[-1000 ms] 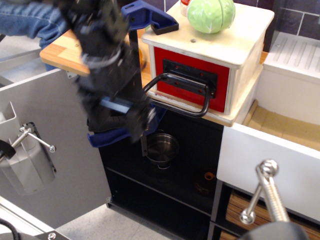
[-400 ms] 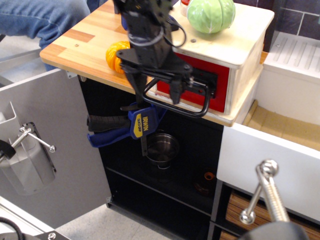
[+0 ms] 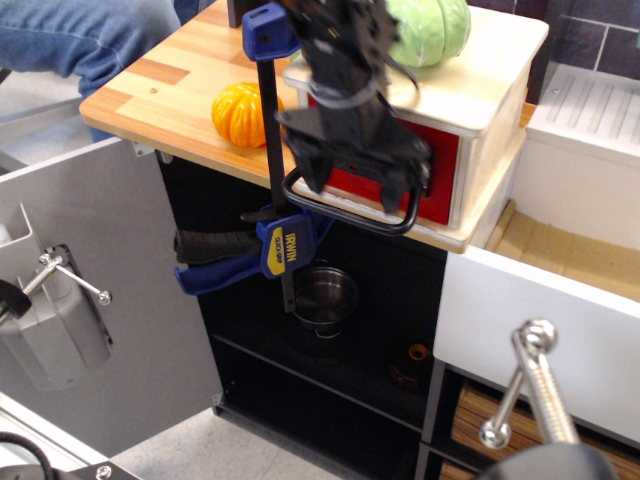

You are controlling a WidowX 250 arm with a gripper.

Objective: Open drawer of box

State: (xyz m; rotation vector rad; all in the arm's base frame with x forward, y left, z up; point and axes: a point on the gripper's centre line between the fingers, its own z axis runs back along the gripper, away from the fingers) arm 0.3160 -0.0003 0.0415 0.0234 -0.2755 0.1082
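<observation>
- Hand (image 3: 352, 190) of the black arm hangs in front of the red drawer (image 3: 440, 170), fingers (image 3: 312, 168) spread apart and pointing down on either side of the black loop handle (image 3: 350, 205); from here I cannot tell whether they touch the bar.
- The drawer looks shut, its red front flush with the plywood box (image 3: 480, 90), which sits at the right end of the wooden table (image 3: 160, 90).
- A green cabbage (image 3: 430, 30) rests on the cream top of the box, partly hidden by the arm.
- A small orange pumpkin (image 3: 238, 113) sits on the table just left of the box.
- A blue bar clamp (image 3: 270, 240) grips the table edge beside the box, its handles hanging below.
- Under the table, a steel pot (image 3: 325, 297) stands on a dark shelf.
- To the right, a big white sink (image 3: 540, 320) stands.
- Blue denim (image 3: 80, 35) shows at the top left corner.
</observation>
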